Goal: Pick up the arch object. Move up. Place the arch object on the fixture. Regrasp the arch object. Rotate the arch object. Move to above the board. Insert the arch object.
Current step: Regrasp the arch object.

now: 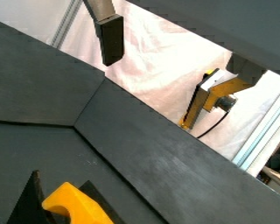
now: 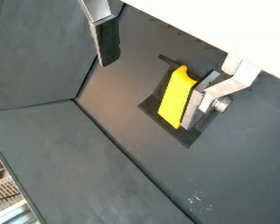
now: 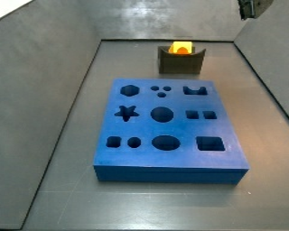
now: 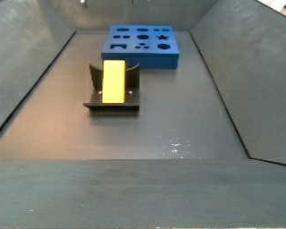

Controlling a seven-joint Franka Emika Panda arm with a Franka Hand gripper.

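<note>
The yellow arch object [image 4: 113, 80] lies on the dark fixture [image 4: 111, 102], leaning against its upright; both side views show it there [image 3: 181, 48]. My gripper [image 2: 163, 63] hangs high above it, open, with nothing between its fingers [image 1: 109, 39]. In a side view only a bit of the gripper [image 3: 247, 7] shows at the top right edge. Wrist views look down on the arch object [image 2: 175, 94] [image 1: 74, 203] and the fixture [image 2: 154, 109]. The blue board [image 3: 168, 126] lies flat on the floor, apart from the fixture [image 3: 180, 62].
Dark sloping walls [image 4: 32, 80] enclose the grey floor [image 4: 170, 125] on all sides. The board [image 4: 143, 45] sits toward one end, the fixture close to the board. A white cloth [image 1: 166, 70] shows beyond the wall in a wrist view.
</note>
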